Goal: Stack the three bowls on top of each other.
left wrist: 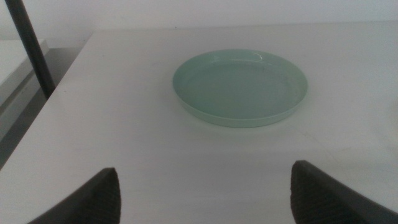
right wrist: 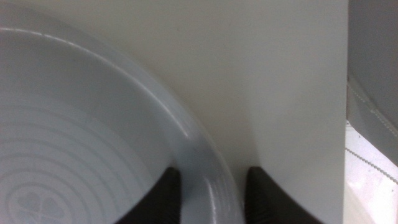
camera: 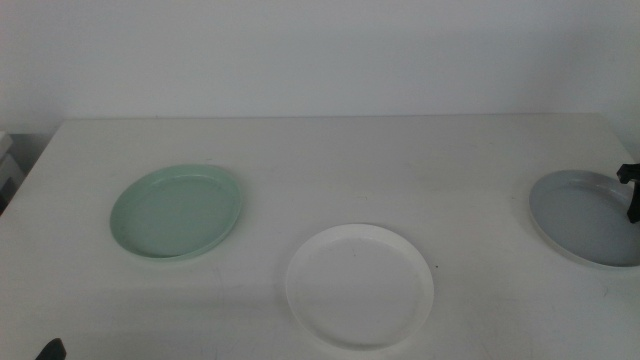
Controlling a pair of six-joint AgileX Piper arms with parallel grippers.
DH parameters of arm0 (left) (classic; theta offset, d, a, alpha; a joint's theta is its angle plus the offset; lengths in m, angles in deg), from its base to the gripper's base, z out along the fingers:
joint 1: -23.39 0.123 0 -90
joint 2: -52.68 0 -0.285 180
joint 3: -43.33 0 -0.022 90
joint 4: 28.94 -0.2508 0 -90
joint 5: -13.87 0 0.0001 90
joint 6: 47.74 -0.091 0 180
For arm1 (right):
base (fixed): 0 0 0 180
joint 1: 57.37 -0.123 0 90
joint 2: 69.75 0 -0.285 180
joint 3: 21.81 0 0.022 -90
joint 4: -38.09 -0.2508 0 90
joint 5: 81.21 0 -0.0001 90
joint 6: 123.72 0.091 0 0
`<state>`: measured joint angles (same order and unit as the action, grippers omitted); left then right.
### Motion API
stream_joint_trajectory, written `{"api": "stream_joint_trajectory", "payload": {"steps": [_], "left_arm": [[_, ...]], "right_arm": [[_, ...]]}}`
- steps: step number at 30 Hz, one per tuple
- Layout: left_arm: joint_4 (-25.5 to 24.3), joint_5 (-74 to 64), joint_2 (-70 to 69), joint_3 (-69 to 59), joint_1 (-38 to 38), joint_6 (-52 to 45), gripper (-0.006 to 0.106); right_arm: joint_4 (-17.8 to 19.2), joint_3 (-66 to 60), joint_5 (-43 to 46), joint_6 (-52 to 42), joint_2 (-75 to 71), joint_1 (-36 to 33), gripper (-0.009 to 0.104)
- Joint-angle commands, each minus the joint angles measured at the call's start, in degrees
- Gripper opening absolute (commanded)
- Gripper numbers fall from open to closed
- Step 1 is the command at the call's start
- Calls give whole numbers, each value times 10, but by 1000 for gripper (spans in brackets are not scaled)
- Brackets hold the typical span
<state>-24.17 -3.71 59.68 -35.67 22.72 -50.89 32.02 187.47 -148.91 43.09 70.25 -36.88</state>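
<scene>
Right end effector (right wrist: 211, 193) straddles the rim of the grey-blue bowl (camera: 588, 216) at the bench's (camera: 400, 160) right edge, jaws narrowly parted, one inside and one outside the lip, apparently about to clamp. White bowl (camera: 359, 285) and mint bowl (camera: 177, 211) lie apart, unstacked. Left end effector (left wrist: 205, 193) waits wide open near the mint bowl.

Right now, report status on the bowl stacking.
Right tool straddling grey-blue bowl rim, jaws either side. Left tool open, waiting short of mint green bowl. White bowl untouched; nothing stacked, nothing in the way.
</scene>
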Motion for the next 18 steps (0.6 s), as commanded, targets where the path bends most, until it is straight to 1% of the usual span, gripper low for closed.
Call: {"api": "stream_joint_trajectory", "payload": {"steps": [1,5,10,13,15,18], "left_arm": [[4,45,-7,3,0,5,101],[4,45,-7,3,0,5,101],[4,45,-7,3,0,5,101],[4,45,-7,3,0,5,101],[4,45,-7,3,0,5,101],[4,45,-7,3,0,5,101]], "right_arm": [[8,14,4,-7,-28,4,20],[12,15,-5,-3,-36,4,-1],[1,15,-19,10,-72,4,-1],[-30,15,-25,11,-103,4,-1],[-60,15,-35,11,-124,4,-1],[-88,15,-57,10,-152,4,-1]]}}
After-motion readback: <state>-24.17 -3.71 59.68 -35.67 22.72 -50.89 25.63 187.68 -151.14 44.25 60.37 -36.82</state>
